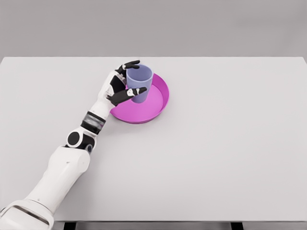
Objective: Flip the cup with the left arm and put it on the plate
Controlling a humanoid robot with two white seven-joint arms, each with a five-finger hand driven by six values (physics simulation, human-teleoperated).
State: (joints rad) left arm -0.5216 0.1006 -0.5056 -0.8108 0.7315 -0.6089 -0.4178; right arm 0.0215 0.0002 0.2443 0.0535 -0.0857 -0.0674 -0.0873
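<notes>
Head view: fingers (135, 91) of the left hand (120, 85) wrap around the pale blue cup (139, 83), which stands upright, mouth up, on the pink plate (158, 103). Its white arm crosses the tabletop (230, 143) from the lower left.

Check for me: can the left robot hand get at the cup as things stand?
Yes, it looks so: the left robot hand is already wrapped around the upright cup over the magenta plate, with nothing between them.
</notes>
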